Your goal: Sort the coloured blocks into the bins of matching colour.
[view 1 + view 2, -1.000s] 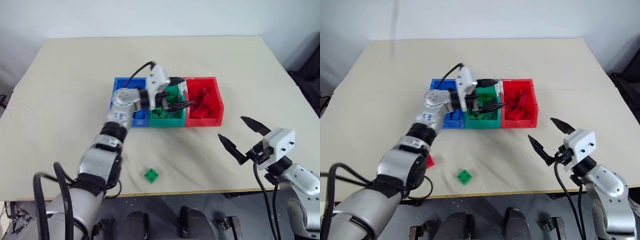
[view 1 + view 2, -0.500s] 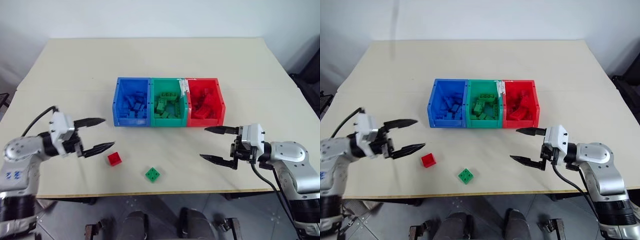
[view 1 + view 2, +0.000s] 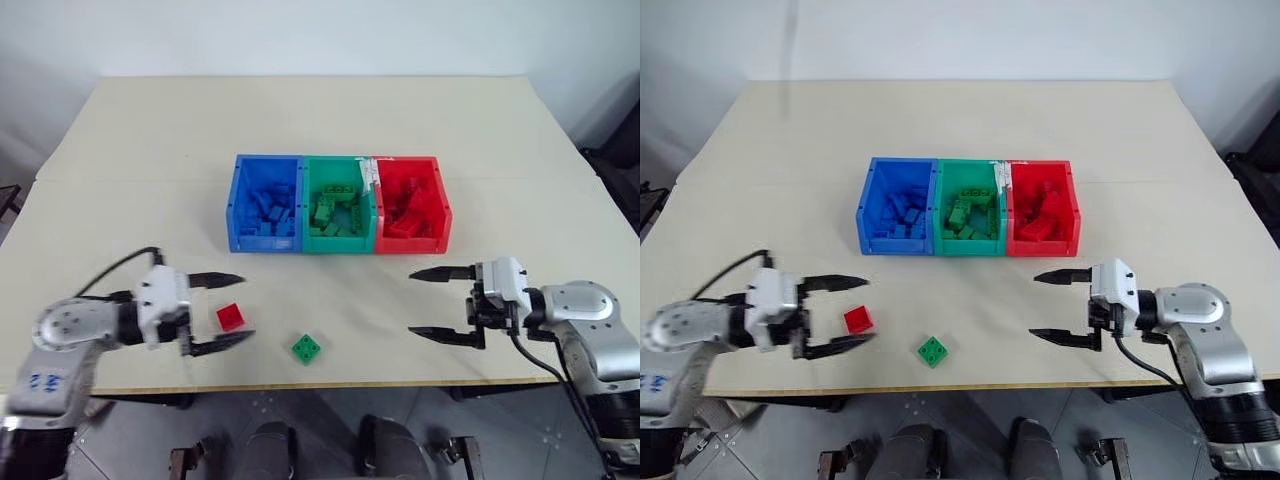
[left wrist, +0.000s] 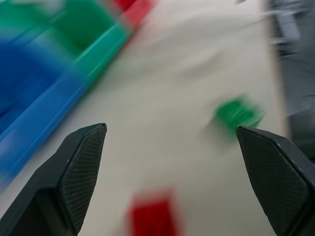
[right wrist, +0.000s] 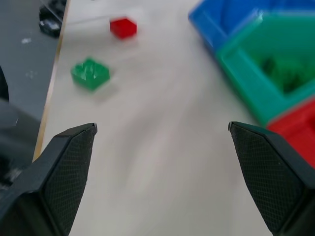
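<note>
Both grippers, left gripper (image 3: 222,312) and right gripper (image 3: 432,302), spread wide, empty, red block (image 3: 230,317) between the left's fingers on the table (image 3: 350,110).

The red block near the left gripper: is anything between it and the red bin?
Nothing on the table stands between the red block and the bins, but the blue bin and green bin come before the red bin in the row.

Three bins (image 3: 338,203) stand joined in a row at the middle of the table (image 3: 320,120), each holding a heap of blocks. Nearer the front edge lie two loose blocks, apart from each other: one (image 3: 230,317) to the left, between the fingers of the left gripper (image 3: 228,311), the other (image 3: 306,348) just right of it and nearer the edge. The right gripper (image 3: 428,301) sits farther right, in front of the row's right end.
</note>
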`<state>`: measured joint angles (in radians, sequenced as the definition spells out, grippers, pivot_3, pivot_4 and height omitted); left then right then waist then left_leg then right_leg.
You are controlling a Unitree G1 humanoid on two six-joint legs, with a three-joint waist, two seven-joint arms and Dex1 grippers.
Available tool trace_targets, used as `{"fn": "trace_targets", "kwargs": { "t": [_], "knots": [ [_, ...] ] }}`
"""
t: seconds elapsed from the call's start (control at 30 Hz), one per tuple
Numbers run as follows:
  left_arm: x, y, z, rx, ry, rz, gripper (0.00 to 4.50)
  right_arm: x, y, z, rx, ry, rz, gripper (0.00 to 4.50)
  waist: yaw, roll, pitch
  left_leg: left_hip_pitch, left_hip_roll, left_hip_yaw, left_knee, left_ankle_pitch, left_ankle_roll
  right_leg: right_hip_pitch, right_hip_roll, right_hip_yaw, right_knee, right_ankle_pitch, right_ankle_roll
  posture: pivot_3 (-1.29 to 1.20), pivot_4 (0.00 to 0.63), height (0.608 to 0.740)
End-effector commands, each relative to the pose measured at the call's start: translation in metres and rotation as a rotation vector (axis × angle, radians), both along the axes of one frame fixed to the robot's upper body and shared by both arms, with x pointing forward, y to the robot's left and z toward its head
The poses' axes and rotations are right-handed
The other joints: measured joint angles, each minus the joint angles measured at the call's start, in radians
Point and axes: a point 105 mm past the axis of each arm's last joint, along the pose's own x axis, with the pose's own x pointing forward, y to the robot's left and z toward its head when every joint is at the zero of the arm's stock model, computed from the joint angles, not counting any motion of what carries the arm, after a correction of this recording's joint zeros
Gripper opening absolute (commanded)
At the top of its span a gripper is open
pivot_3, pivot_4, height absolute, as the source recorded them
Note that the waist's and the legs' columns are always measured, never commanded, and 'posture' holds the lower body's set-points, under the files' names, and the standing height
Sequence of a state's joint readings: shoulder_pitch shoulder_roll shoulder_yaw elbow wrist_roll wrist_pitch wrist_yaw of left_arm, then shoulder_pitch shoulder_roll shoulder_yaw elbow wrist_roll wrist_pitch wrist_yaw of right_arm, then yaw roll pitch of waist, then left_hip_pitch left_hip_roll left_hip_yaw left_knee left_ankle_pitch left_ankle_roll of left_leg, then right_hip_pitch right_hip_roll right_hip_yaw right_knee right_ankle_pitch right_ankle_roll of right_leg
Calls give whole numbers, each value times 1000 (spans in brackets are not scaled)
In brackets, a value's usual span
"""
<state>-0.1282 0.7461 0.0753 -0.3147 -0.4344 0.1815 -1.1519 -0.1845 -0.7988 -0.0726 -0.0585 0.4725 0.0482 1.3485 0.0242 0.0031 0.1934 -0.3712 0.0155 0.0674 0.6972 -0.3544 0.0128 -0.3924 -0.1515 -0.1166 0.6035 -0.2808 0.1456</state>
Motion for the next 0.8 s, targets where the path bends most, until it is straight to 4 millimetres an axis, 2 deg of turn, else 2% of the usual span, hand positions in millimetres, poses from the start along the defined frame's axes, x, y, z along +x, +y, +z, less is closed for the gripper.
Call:
{"fn": "trace_targets", "kwargs": {
  "t": [0.03,0.13,0.37,0.5,0.67,0.77,0.8],
  "knots": [
    [-9,-25,-4,32,18,-168,4468,-12,-5,5,-27,-6,10,4500,-1,0,0,0,0,0,0,0,0,0,0,0,0,0,0,0,150,740],
    [-7,-37,-18,110,43,-319,4468,-23,-11,5,-36,16,-17,4500,-2,0,0,0,0,1,0,0,0,-1,1,1,1,0,0,0,150,740],
    [8,-44,-35,262,70,-550,4468,-39,-19,7,-48,37,-90,4500,4,1,0,0,0,2,2,0,0,0,1,1,1,0,0,0,150,740],
    [23,-54,-45,296,64,-570,4468,-45,-18,6,-37,41,-125,4500,5,1,0,0,0,2,2,0,0,0,1,1,1,0,0,0,150,740],
    [27,-62,-52,304,65,-597,4468,-50,-16,5,-31,48,-142,4500,2,0,0,0,0,2,2,0,1,0,1,1,1,0,0,0,150,740],
    [28,-59,-57,334,49,-607,3924,-52,-15,5,-28,47,-144,4500,2,0,0,0,0,2,2,0,1,0,1,1,1,0,0,0,150,740],
    [29,-58,-58,341,44,-607,3592,-52,-15,5,-27,47,-144,4500,2,0,0,0,0,2,2,0,1,0,1,1,1,0,0,0,150,740]
  ]
}}
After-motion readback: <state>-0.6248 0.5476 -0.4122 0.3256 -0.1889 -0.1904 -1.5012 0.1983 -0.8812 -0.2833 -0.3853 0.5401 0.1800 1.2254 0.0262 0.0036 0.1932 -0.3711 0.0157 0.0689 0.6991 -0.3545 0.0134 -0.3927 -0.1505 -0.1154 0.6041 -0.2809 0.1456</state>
